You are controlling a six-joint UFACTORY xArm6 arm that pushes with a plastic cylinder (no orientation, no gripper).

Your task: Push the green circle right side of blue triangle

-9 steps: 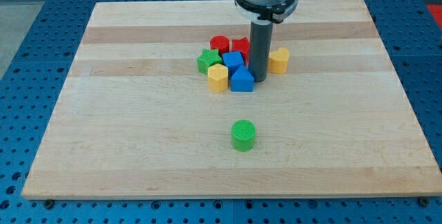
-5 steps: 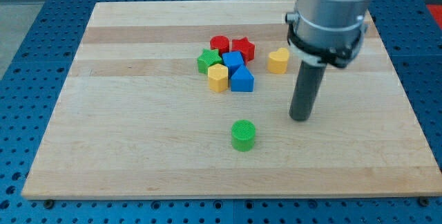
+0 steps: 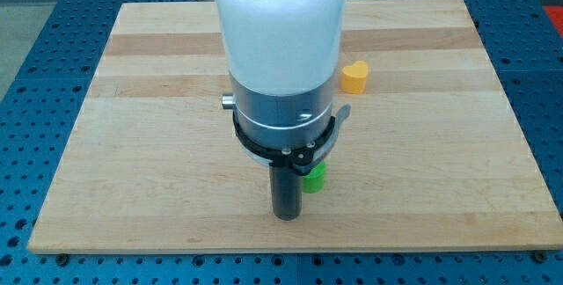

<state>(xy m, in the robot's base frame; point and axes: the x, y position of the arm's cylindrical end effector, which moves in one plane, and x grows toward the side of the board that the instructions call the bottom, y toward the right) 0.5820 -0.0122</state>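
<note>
My tip point(image 3: 286, 215) sits just left-below the green circle point(image 3: 316, 178).

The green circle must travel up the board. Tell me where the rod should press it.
Press the green circle's lower wall, coming from the view's bottom. My tip sits just below and left of it; the arm hides the blue triangle.

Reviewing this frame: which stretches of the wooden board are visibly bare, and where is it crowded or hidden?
Bare: the wooden board right of the yellow block, and the whole left side. Crowded: bottom centre, where my tip sits just left of the green circle. The arm hides the centre, so I cannot judge there.
</note>
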